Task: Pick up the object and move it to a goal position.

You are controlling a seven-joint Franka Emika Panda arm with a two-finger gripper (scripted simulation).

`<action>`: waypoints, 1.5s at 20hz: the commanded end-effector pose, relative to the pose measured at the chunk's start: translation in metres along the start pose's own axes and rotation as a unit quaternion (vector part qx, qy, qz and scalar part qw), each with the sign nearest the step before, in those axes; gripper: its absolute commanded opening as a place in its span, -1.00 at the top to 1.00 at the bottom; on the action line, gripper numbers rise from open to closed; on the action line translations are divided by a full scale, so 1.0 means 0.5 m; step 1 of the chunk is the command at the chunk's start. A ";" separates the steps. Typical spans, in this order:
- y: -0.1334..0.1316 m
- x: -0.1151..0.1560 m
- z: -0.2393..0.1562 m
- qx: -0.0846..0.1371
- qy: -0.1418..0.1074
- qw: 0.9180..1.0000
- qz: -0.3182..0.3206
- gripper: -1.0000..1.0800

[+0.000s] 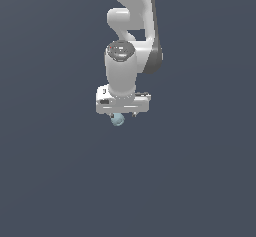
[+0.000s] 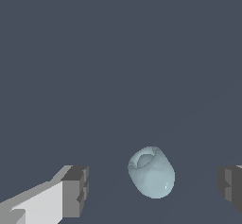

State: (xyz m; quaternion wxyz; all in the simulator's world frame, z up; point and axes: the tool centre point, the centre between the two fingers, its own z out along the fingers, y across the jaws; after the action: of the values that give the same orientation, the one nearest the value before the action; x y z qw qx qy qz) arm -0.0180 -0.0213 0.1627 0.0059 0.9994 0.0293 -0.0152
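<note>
Object [image 2: 151, 172]: smooth, glossy, pale blue-grey finish. Gripper [image 2: 151, 187] body: smooth white plastic look; fingertip pads [image 2: 75, 191] matt grey.

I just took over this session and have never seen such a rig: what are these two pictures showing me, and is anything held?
These are simulator renders. The exterior view shows a white robot arm from outside, pointing down, with its gripper at the bottom. The wrist view comes from a camera on the arm's wrist, looking down past the grey fingertips at the plain dark surface. The small pale blue object, rounded with a hollow at one end, sits between the jaws. They stand wide apart with clear gaps on both sides, so nothing is held yet.
</note>
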 end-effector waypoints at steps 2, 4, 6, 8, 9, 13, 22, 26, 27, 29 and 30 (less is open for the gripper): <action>0.005 -0.006 0.008 0.000 0.001 1.000 -0.013 -0.92; 0.008 -0.011 0.015 0.000 0.001 1.000 -0.025 -0.92; 0.012 -0.017 0.023 0.000 0.002 0.999 -0.039 -0.92; 0.017 -0.024 0.033 0.000 0.003 0.999 -0.055 -0.92; 0.019 -0.028 0.038 0.001 0.003 0.998 -0.064 -0.92; 0.030 -0.047 0.061 0.001 0.005 0.994 -0.105 -0.92; 0.052 -0.098 0.115 0.001 0.011 0.979 -0.204 -0.92; 0.058 -0.116 0.131 0.001 0.013 0.971 -0.237 -0.92; 0.059 -0.120 0.134 0.001 0.014 0.970 -0.243 -0.92; 0.061 -0.126 0.140 0.001 0.015 0.967 -0.255 -0.92; 0.062 -0.129 0.142 0.001 0.015 0.966 -0.260 -0.92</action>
State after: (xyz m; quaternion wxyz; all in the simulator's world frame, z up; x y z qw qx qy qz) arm -0.0803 -0.0561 0.0958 0.0003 0.9604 0.2788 -0.0020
